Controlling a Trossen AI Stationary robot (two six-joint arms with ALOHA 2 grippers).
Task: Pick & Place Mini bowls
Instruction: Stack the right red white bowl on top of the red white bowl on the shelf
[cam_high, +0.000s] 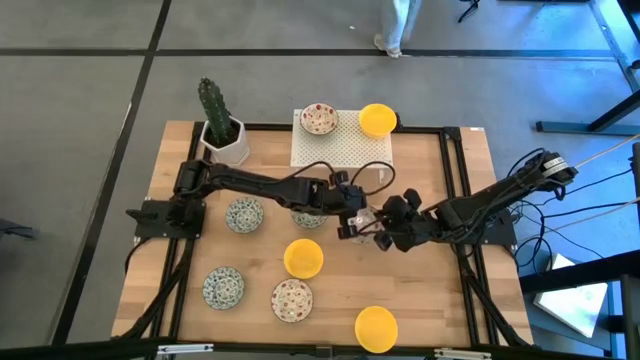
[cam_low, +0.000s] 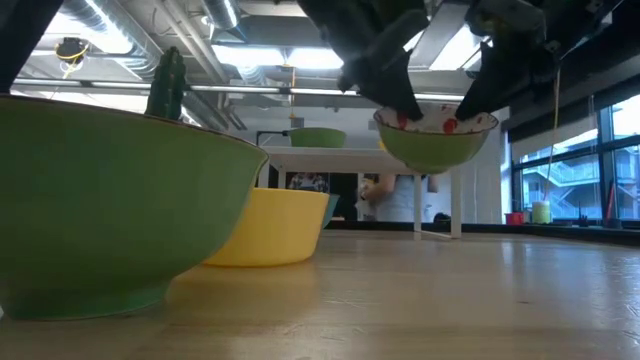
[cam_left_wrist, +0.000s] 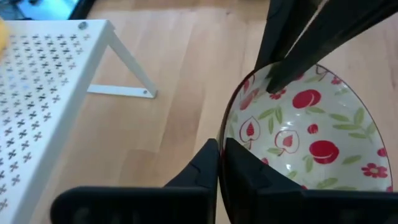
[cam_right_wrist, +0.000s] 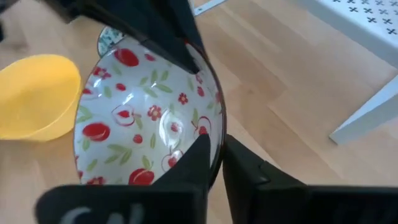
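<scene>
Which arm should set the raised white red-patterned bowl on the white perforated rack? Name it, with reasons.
Probably left. Both the left gripper and the right gripper clamp the rim of the white red-patterned bowl, but in the high view the left sits nearer the white perforated rack.

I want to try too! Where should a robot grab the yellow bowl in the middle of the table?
Best pinch the yellow bowl's thin rim from above, one finger inside, on its right edge where the table is bare; it sits upright and open. The left gripper and right gripper hold the red-fruit bowl's rim, mid-air, that way.
</scene>
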